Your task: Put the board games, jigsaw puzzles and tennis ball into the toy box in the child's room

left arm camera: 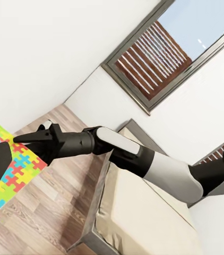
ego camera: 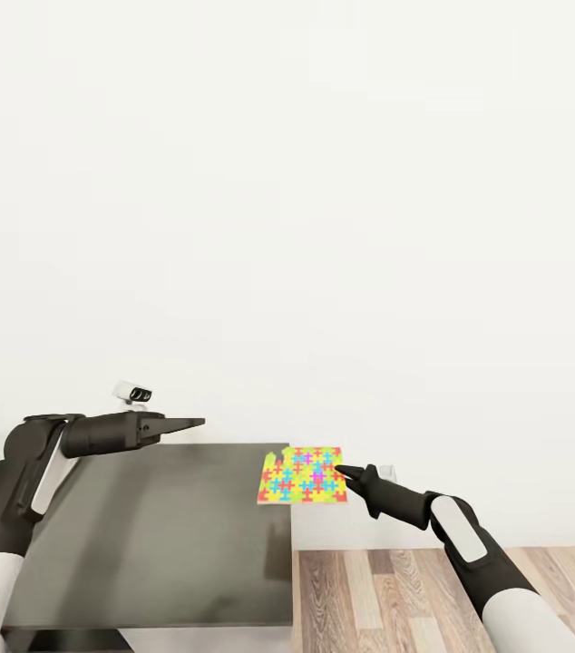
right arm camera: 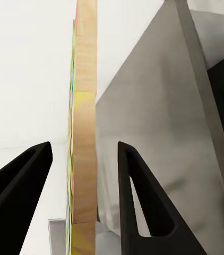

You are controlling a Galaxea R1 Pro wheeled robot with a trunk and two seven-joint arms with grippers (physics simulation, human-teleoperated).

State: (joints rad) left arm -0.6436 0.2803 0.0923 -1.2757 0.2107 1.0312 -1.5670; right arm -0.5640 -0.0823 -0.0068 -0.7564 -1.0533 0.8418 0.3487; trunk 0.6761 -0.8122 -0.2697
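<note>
Your right jaws [ego camera: 340, 470] hold one jigsaw puzzle [ego camera: 303, 474] in the air near the tabletop [ego camera: 160, 544] corner (left jaws [ego camera: 192, 423] look wide open, empty), so nothing shows as boxed yet.

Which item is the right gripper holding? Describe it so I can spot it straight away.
Find the dark grey desk in the head view. At its far right corner, a thin flat jigsaw puzzle is held up in the air, partly above the wood floor. It is the one brightly coloured thing there, with interlocking yellow, pink, blue and green pieces, and the right gripper holds it at its right edge.

Dark-grey side desk [ego camera: 160, 544] against white wall [ego camera: 324, 181]; wood-plank floor [ego camera: 387, 599] beside.
</note>
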